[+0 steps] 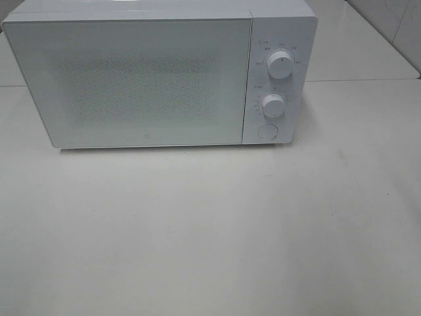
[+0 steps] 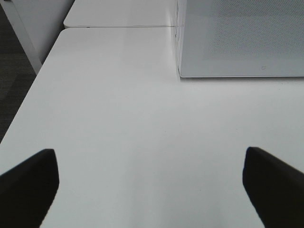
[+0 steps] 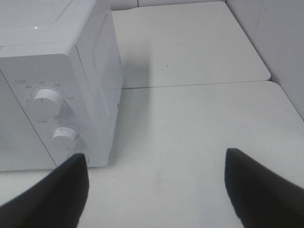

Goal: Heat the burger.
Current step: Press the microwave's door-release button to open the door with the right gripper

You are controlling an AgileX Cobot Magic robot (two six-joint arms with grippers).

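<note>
The burger is out of view in every frame. A white microwave point(image 1: 158, 76) stands at the back of the table with its door shut; its two knobs point(image 1: 279, 63) and round button point(image 1: 267, 131) are on the right side. Neither arm shows in the exterior high view. In the left wrist view my left gripper point(image 2: 151, 183) is open over bare table, with the microwave's door corner point(image 2: 237, 42) ahead of it. In the right wrist view my right gripper point(image 3: 156, 187) is open with nothing between its fingers, beside the microwave's control panel point(image 3: 52, 118).
The white table point(image 1: 210, 230) spreads in front of the microwave. A seam point(image 1: 362, 80) joins it to a second table behind. The table's left edge point(image 2: 28, 95) drops to dark floor. A wall point(image 3: 280, 42) borders the right side.
</note>
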